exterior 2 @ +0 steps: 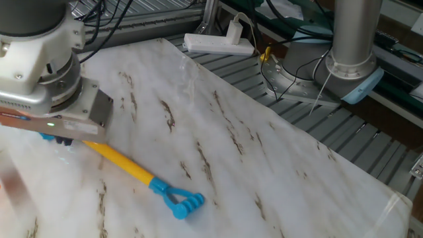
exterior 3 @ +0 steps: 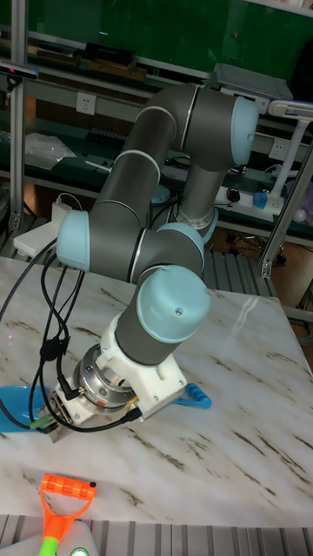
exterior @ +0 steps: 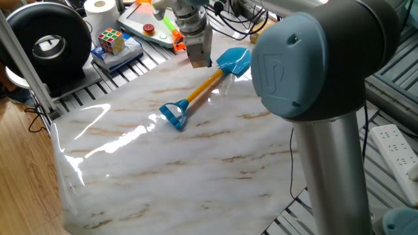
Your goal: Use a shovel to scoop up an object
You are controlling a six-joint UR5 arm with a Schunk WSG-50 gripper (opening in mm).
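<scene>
**Claw over the shovel's blade end, its fingers hard to read**

The shovel [exterior: 202, 91] lies flat on the marbled surface [exterior: 196, 163], its light-blue blade toward the far edge, its orange-yellow shaft running diagonally to the blue loop end nearer the middle. The claw [exterior: 198, 60] hangs just beside the blade, near where the shaft meets it. In one fixed view its tips look narrow and close together, but whether they touch the shovel or have hold of anything cannot be told. In the other fixed view the wrist body covers the claw [exterior 2: 63, 139] and nearly all of the blade; only a sliver of blue shows beneath it, while shaft and loop [exterior 2: 142, 178] lie in plain sight. In the tall fixed view the arm hides most of the shovel [exterior 3: 17, 407]: the blade shows at the left edge, cut off, and a bit of blue peeks out right of the wrist.

The tan block is partly visible behind the cables near the top of one fixed view. A multicoloured puzzle cube [exterior: 111, 40] sits off the marbled sheet at the far left, and an orange-headed toy tool [exterior 3: 63, 504] lies at the far edge.
</scene>
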